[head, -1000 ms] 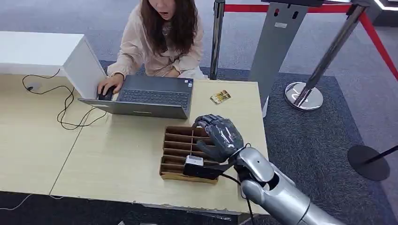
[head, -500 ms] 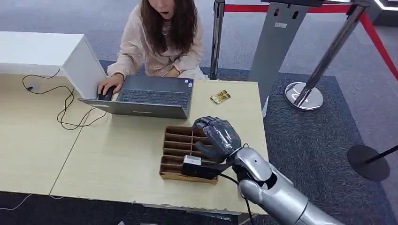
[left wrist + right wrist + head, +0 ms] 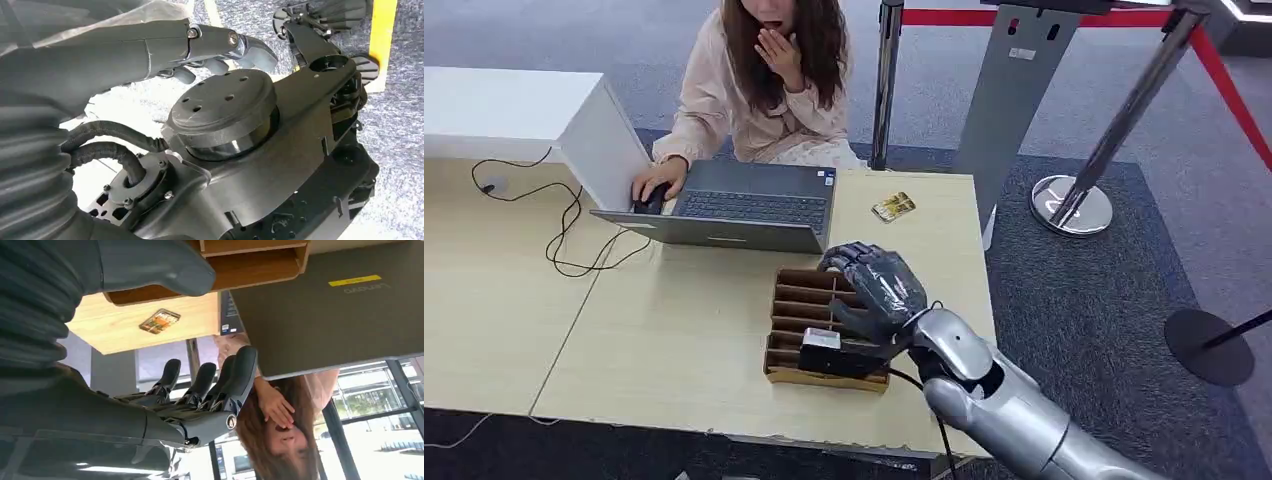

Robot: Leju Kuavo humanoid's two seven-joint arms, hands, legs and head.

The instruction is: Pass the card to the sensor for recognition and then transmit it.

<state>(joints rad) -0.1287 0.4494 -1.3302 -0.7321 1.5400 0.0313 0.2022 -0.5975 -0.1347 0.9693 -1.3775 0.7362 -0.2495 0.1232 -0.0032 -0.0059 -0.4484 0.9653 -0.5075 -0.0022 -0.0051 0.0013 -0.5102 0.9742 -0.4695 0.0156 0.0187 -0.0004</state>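
The right hand (image 3: pixel 876 290) hovers over the brown slotted tray (image 3: pixel 799 318), palm down, its fingers (image 3: pixel 220 380) apart, lightly curled and gripping nothing, as the right wrist view confirms. That pose reads as a reach toward the tray, probably because cards are kept on edge in its slots, though no card can be made out in any of the compartments under or beside the hand. Mounted on the wrist, above the tray's near edge, is a small black device with a white top (image 3: pixel 821 348), its cable running back along the arm; this is the robot's own wrist camera, not the sensor. Just beyond the fingertips is the back of an open laptop (image 3: pixel 744 210), with a seated person (image 3: pixel 769 80) behind it, one hand on a mouse and the other raised to the face. Farther off, beyond the hand and toward the table's (image 3: pixel 664 340) far corner, lies a small gold-coloured card (image 3: pixel 893 207), flat and alone, well apart from the fingers. The left hand (image 3: pixel 150 50) hangs beside the robot's body, fingers loosely extended and apart, holding nothing.
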